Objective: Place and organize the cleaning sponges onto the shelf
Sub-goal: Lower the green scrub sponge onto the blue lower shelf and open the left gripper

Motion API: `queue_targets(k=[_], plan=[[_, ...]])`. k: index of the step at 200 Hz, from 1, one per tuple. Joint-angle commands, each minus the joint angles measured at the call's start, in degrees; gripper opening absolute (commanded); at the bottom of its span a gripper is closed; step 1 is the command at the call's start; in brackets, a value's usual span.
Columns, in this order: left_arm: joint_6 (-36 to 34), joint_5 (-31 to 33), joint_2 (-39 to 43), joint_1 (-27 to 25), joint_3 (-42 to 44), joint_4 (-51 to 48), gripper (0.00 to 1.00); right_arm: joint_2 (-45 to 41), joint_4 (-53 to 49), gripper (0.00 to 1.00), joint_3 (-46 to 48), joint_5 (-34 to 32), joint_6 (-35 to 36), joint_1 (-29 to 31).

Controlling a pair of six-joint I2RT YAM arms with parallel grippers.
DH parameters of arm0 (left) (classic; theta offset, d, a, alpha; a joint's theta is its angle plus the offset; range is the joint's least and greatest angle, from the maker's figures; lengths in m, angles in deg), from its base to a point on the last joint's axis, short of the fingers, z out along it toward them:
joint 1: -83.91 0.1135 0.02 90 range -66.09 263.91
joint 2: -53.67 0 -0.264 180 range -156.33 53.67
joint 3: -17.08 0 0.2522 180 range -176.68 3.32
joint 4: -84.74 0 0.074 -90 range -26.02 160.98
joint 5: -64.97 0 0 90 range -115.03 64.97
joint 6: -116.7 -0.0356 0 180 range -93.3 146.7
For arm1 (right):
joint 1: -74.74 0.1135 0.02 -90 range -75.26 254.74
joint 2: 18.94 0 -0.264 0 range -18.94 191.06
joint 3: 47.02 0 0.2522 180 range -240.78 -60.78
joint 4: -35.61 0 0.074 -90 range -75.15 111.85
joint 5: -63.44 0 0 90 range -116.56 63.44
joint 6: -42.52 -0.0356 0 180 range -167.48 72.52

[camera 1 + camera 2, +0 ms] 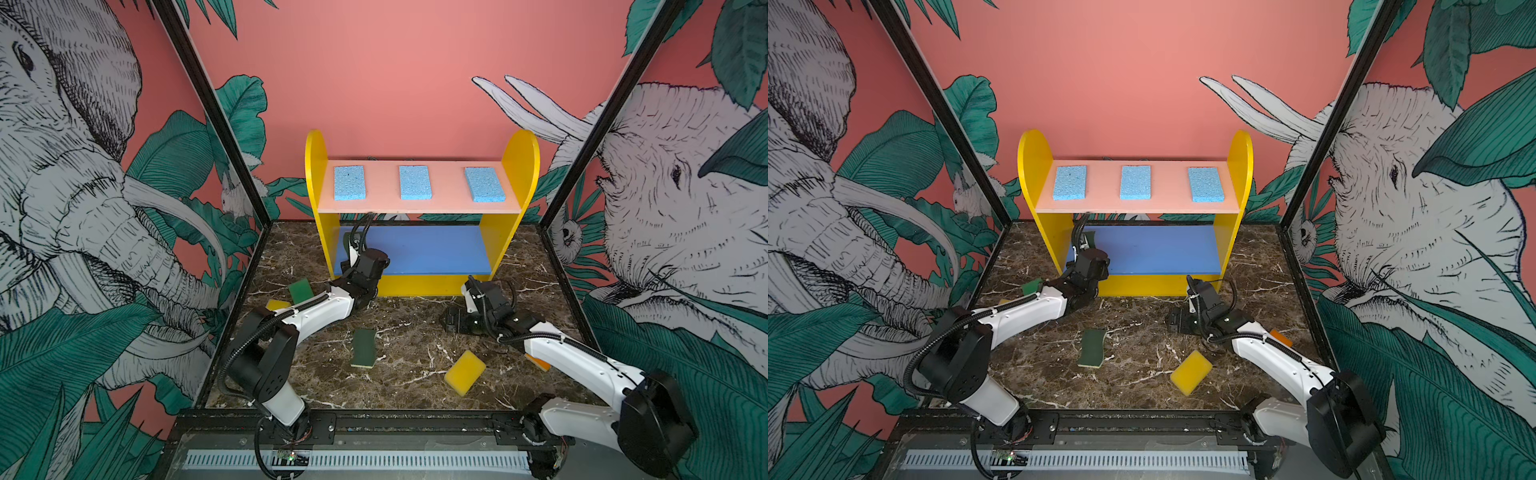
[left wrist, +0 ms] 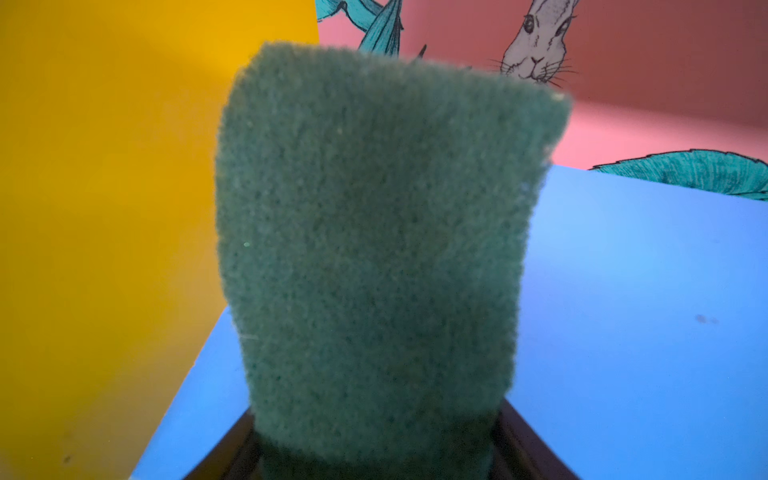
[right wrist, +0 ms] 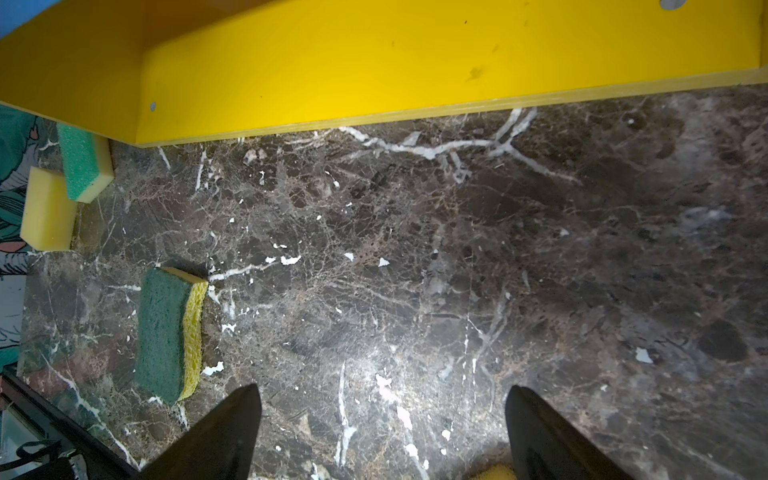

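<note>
The shelf (image 1: pixel 515 174) stands at the back. Three light-blue sponges (image 1: pixel 349 183) (image 1: pixel 414 182) (image 1: pixel 484 184) lie in a row on its pink top board. My left gripper (image 1: pixel 351 243) reaches in over the left end of the blue middle board (image 1: pixel 436 249). It is shut on a dark green sponge (image 2: pixel 374 228), which sticks out towards the yellow side panel (image 2: pixel 104 208). The sponge hides the fingertips. My right gripper (image 3: pixel 382 399) hangs open and empty over the table, in front of the shelf's yellow base (image 3: pixel 415 62).
On the marble table lie a bright green sponge (image 1: pixel 301 290), a yellow sponge (image 1: pixel 277 304), a wavy dark-green-on-yellow sponge (image 1: pixel 363 348) and another yellow sponge (image 1: pixel 465 372). An orange sponge (image 1: pixel 538 362) shows partly under my right arm. Walls close in both sides.
</note>
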Motion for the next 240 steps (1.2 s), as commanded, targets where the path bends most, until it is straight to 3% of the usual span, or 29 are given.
queue_targets(k=[1, 90, 240], plan=[[0.9, -0.4, 0.6, 0.6, -1.7, -1.2, 0.7, 1.0, 0.5, 0.94, -1.9, 0.1, -0.7, 0.7], [1.2, -2.7, 0.6, 2.0, -3.8, -4.8, 0.79, 1.4, 0.5, 0.94, -2.3, -0.6, -0.9, 2.1], [-0.9, -7.5, 14.0, 1.9, 4.9, -2.7, 0.83, 2.0, 0.0, 0.92, -6.3, -3.0, 1.2, 4.3]])
